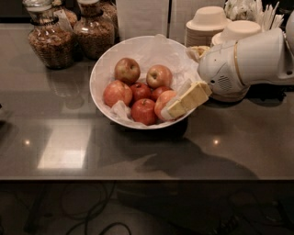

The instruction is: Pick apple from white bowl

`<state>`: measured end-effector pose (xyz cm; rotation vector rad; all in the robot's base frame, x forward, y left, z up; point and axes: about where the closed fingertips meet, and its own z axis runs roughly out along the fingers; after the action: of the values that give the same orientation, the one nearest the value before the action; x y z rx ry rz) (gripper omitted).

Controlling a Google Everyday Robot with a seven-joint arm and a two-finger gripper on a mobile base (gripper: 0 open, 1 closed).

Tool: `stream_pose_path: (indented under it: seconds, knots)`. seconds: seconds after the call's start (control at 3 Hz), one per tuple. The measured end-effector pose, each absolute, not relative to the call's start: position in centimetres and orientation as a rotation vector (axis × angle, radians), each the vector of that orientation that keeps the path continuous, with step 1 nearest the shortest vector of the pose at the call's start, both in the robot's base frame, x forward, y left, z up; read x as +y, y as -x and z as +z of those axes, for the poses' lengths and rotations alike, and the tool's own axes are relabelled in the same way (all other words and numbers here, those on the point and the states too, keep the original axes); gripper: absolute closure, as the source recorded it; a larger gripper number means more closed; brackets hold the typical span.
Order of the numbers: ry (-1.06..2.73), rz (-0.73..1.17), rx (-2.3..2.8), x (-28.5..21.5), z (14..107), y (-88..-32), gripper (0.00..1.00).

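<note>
The wide white bowl (103,69), lined with crumpled white paper, stands on the dark counter at centre. It holds several red apples, among them one at the back (127,70), one at the front (144,111) and one at the right (163,101). My gripper (178,104) reaches in from the right over the bowl's right rim, low and tilted down to the left. Its beige tip hovers above the right side of the rightmost apple and partly hides it. The white arm (248,62) stretches off to the right.
Two glass jars of brown snacks (50,41) (94,30) stand at the back left. Stacks of beige disposable bowls (209,25) (241,30) stand behind my arm, with utensils (266,13) beside them. A white box (142,18) is behind the bowl. The counter's front edge (138,178) runs across.
</note>
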<state>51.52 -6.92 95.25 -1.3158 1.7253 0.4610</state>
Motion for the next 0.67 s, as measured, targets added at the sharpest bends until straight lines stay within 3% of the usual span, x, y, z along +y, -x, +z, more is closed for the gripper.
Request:
stream_pose_path:
  seconds: [0.33, 0.67]
  knots:
    - [1.215, 0.463, 1.799, -10.11, 92.84, -48.67, 0.12]
    - [1.214, 0.462, 1.800, -10.13, 92.81, -48.67, 0.09]
